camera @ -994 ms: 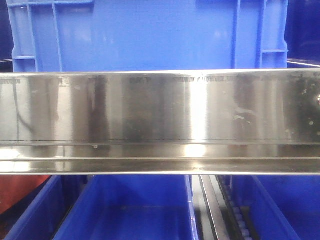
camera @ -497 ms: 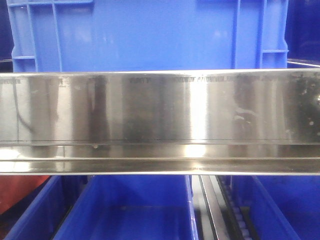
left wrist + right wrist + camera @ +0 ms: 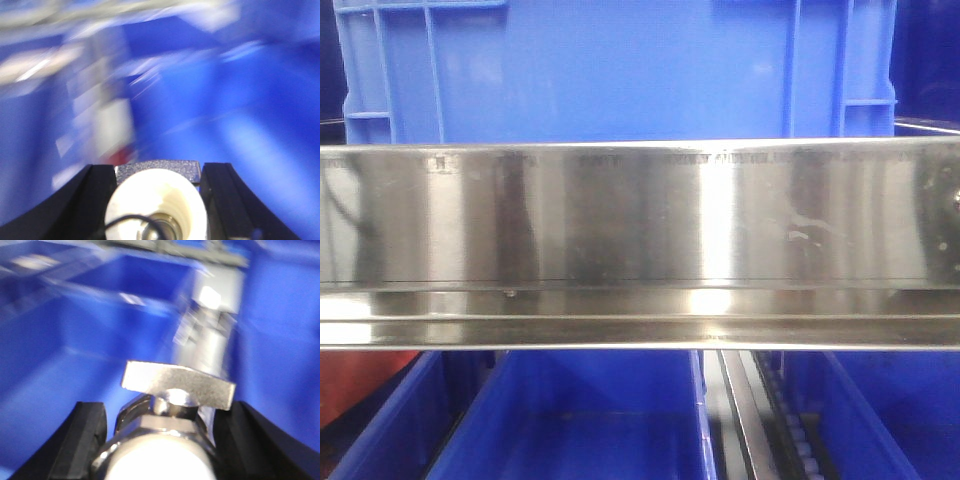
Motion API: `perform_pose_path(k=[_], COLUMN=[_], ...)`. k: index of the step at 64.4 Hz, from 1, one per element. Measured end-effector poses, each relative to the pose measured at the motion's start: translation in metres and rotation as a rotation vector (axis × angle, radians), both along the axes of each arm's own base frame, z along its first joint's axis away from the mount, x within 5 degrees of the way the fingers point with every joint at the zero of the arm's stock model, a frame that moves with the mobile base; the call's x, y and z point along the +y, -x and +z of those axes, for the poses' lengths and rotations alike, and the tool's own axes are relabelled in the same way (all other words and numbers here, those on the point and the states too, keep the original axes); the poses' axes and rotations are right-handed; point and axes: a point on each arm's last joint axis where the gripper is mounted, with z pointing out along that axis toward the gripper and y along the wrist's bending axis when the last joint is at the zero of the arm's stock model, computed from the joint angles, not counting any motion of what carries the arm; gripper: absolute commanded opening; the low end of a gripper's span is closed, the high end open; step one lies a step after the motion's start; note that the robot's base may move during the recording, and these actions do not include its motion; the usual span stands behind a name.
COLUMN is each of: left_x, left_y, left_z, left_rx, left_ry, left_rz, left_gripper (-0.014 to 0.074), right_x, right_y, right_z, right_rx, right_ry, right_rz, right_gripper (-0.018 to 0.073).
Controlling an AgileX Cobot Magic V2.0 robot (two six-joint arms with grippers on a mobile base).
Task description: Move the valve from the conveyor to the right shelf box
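Observation:
In the right wrist view my right gripper [image 3: 167,416] is shut on a silvery metal valve [image 3: 165,445] with a flat T-handle [image 3: 178,383], held over blue boxes [image 3: 100,330]. In the left wrist view my left gripper [image 3: 157,172] is shut on another valve [image 3: 155,200], whose cream round opening faces the camera under a grey textured handle; the blue background is blurred by motion. The shelf's shiny steel front rail [image 3: 640,215] crosses the front view. Neither gripper shows in the front view. The conveyor is out of view.
A large blue crate [image 3: 620,70] stands on the shelf above the rail. Below the rail are open blue boxes at the left [image 3: 590,420] and right [image 3: 890,410], with a metal roller track [image 3: 750,410] between them. Something red [image 3: 360,385] shows at the far left.
Only the dark reflections at the left and right ends of the steel rail have shifted. The shelf and boxes have not moved.

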Motion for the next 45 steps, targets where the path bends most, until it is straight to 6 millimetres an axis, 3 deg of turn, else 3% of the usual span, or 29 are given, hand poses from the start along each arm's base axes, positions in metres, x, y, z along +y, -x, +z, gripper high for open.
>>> perform_pose_path(k=[9,18,28,45], left_x=[-0.037,-0.073,-0.104,-0.122], left_y=[-0.029,-0.061,-0.099,-0.144], left_z=[0.006,-0.007,-0.045,-0.101], left_rx=[0.003,0.049,0.164,0.313], left_ry=[0.003,-0.006,-0.032,-0.091], left_rz=[-0.123,-0.210,-0.254,-0.247], left_gripper=[-0.0111,-0.0111,-0.0111,-0.0111], right_x=[0.030,0.061,0.095,0.123], right_y=[-0.028,-0.056,-0.091,-0.138], right_z=[0.007,-0.001,-0.031,-0.090], right_rx=[0.011,0.055,0.151,0.322], right_ry=[0.002,0.020,0.055,0.128], right_rz=[0.093,0.161,0.210,0.215], right_gripper=[-0.0154,-0.0154,-0.0154,-0.0154])
